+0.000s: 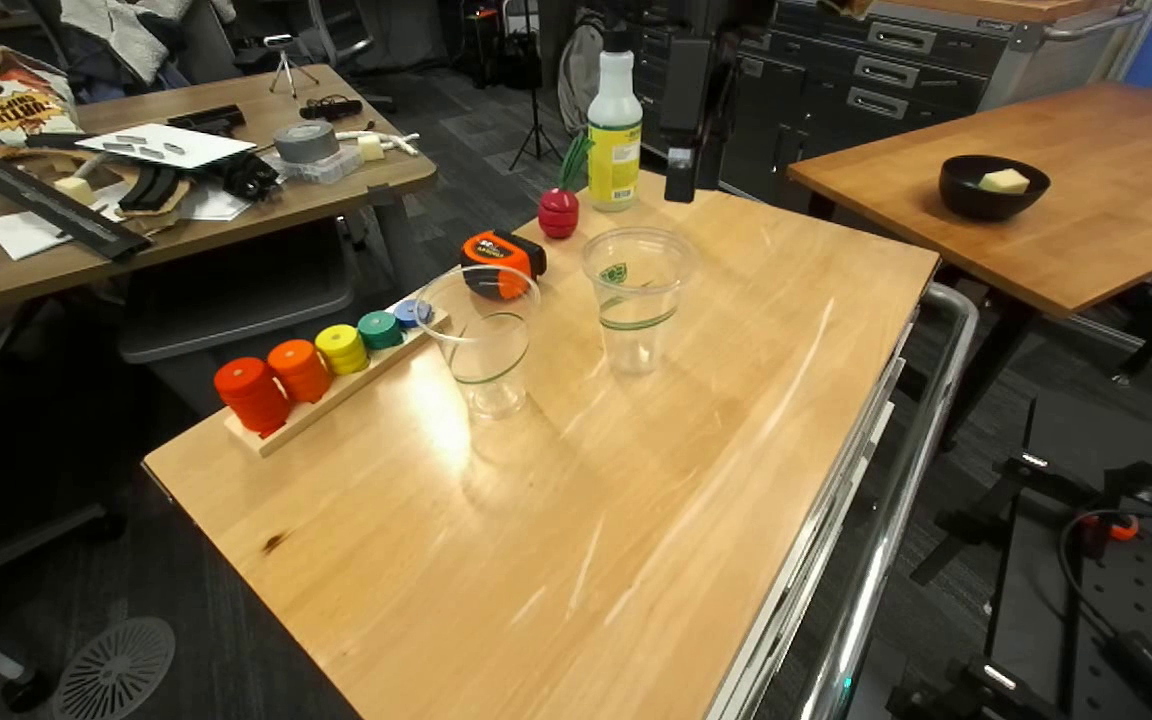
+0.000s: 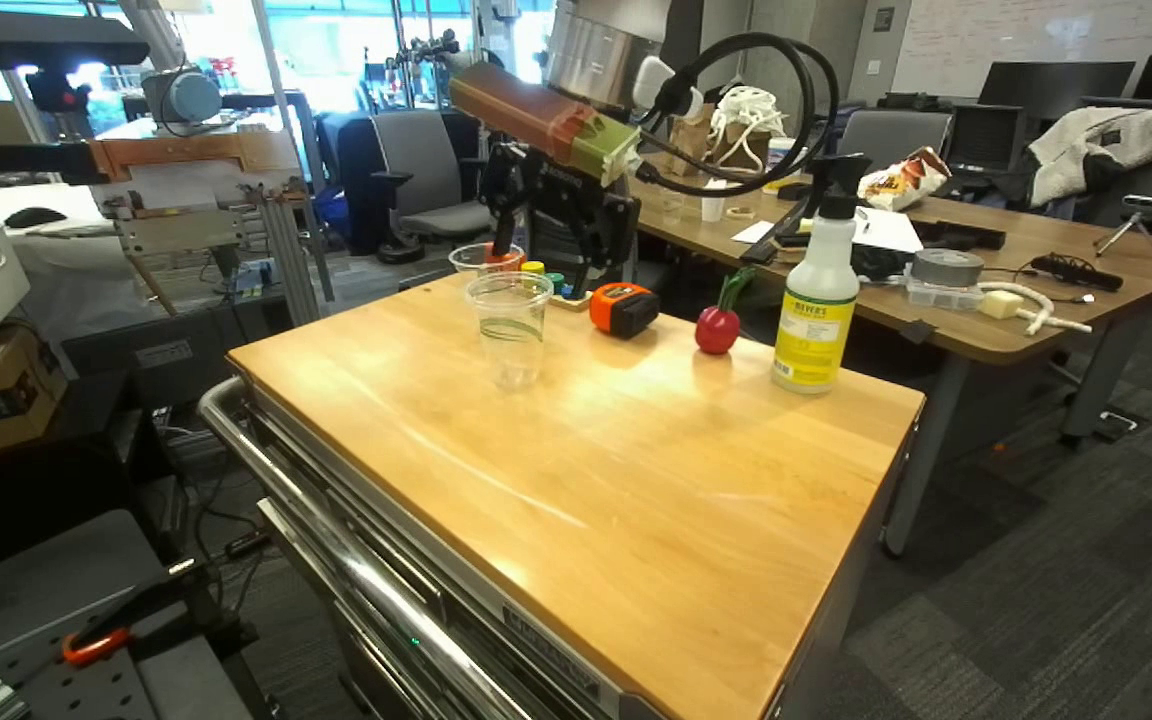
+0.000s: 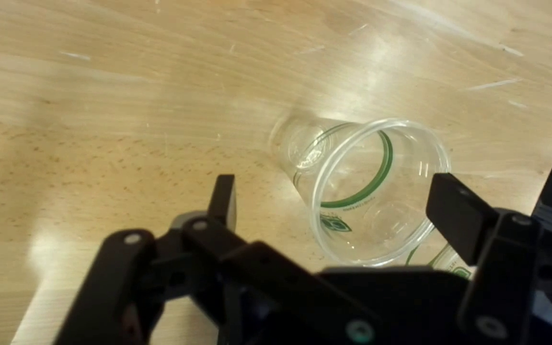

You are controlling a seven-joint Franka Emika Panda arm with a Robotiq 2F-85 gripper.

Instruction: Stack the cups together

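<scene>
Two clear cups stand upright and apart on the wooden tabletop [image 1: 576,500]. One cup [image 1: 639,310] is nearer the spray bottle; it also shows in an exterior view [image 2: 511,340]. The other cup [image 1: 489,370] stands by the ring toy; only its rim area [image 2: 466,262] shows in an exterior view. A third cup does not show separately; I cannot tell whether it is nested. My gripper [image 2: 546,265] is open above the table. In the wrist view my open fingers [image 3: 336,199] frame one cup [image 3: 376,211], with the right finger overlapping its rim. A second cup [image 3: 452,263] is mostly hidden behind the gripper.
A wooden ring toy [image 1: 341,350], an orange-black tape measure [image 1: 502,264], a red radish-like object [image 1: 558,214] and a spray bottle [image 1: 615,140] line one side of the tabletop. A metal handle [image 1: 896,540] runs along the opposite edge.
</scene>
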